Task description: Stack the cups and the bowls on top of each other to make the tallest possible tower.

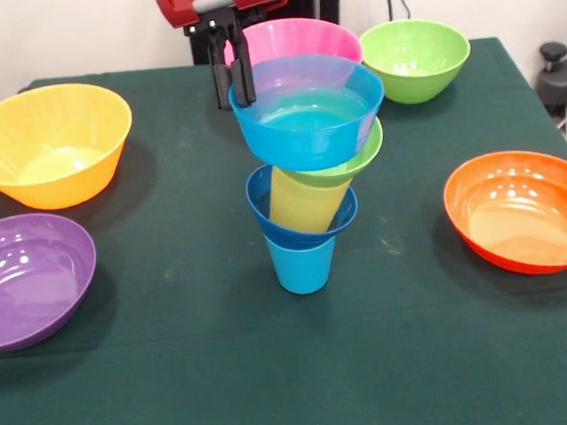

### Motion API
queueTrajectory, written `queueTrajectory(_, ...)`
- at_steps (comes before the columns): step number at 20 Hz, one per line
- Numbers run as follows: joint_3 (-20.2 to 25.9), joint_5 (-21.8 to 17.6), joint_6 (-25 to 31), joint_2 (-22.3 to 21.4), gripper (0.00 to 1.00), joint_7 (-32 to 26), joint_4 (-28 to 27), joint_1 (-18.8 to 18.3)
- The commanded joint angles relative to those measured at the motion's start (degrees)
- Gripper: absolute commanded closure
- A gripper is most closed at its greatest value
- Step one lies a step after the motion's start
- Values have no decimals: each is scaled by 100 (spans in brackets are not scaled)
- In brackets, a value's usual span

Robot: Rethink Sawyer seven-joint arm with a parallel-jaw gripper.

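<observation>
The tower stands mid-table and leans to the right. From the bottom it is a light blue cup (301,263), a small dark blue bowl (263,206), a ribbed yellow cup (305,200), a small lime green bowl (366,152) and a light blue bowl (307,120) on top. My gripper (235,99) comes down from the red arm at the top. Its black fingers (220,73) stand close together at the back left rim of the light blue bowl and pinch it.
Larger bowls ring the tower on the dark green table (179,383): yellow-orange (46,145) at the left, purple (24,278) at the front left, pink (307,37) right behind the tower, green (416,57) at the back right, orange (524,209) at the right.
</observation>
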Motion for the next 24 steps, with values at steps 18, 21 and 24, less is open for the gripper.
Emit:
queueTrajectory(18,-407,-352,43,85,100,277,451,528)
queueTrajectory(21,-501,-343,-41,159,100,306,405,617)
queueTrajectory(24,-562,-366,-137,226,100,311,372,646)
